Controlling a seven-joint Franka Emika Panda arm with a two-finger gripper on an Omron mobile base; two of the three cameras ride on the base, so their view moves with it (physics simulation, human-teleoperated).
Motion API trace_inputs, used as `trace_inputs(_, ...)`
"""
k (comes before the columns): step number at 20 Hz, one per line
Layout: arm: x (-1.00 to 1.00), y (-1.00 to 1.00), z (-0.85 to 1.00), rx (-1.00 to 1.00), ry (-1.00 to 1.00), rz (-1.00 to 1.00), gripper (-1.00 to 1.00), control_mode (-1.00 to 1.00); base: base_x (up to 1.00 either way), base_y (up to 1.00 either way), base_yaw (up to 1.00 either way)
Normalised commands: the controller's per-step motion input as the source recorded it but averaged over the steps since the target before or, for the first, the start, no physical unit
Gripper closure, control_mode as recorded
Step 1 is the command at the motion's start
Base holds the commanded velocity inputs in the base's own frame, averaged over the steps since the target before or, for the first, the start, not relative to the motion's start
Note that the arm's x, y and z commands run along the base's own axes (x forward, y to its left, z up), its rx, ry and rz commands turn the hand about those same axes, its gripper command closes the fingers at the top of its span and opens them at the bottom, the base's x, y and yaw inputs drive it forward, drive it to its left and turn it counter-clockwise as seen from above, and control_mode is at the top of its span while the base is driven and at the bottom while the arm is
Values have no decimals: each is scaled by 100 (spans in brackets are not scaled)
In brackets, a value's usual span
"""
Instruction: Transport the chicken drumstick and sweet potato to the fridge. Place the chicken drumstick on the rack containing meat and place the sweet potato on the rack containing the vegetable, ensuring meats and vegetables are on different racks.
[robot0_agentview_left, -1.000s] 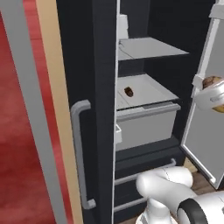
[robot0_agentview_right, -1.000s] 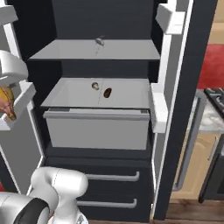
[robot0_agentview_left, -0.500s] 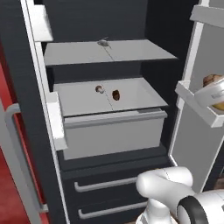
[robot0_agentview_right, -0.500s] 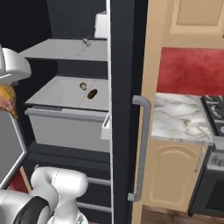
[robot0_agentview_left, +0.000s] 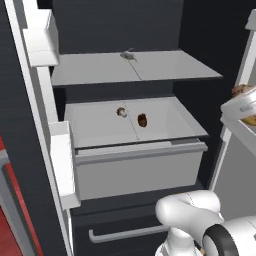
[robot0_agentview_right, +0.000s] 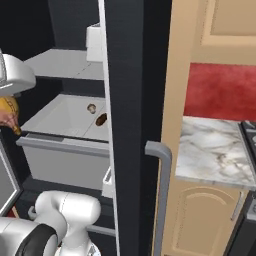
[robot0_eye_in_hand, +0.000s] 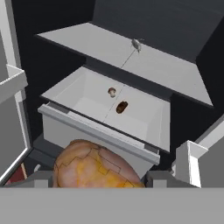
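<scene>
The white arm rose from the lower right of the left base view as a rounded joint and a dark-ringed segment, and from the lower left of the right base view, low and near the base. The gripper (robot0_eye_in_hand: 98, 181) sat at the bottom of the hand view, pointing toward the far side and slightly downward. Its light grey fingers (robot0_eye_in_hand: 37, 178) stood apart on either side of the chicken drumstick (robot0_eye_in_hand: 94, 165), whose golden-orange bulb sat between them, so the fingers were closed on that piece rather than standing free
</scene>
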Motion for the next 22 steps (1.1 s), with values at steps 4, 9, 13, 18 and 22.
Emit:
trace_inputs(4,0,0,0,0,0,0,100,100,100,14,-1)
trace_inputs(9,0,0,0,0,0,0,100,100,98,26,-9)
trace_inputs(13,0,0,0,0,0,0,100,100,82,31,-9)
trace_inputs(18,0,0,0,0,0,0,100,100,86,14,-3)
trace_inputs(22,84,0,0,1,0,0,100,-100,0,0,0)
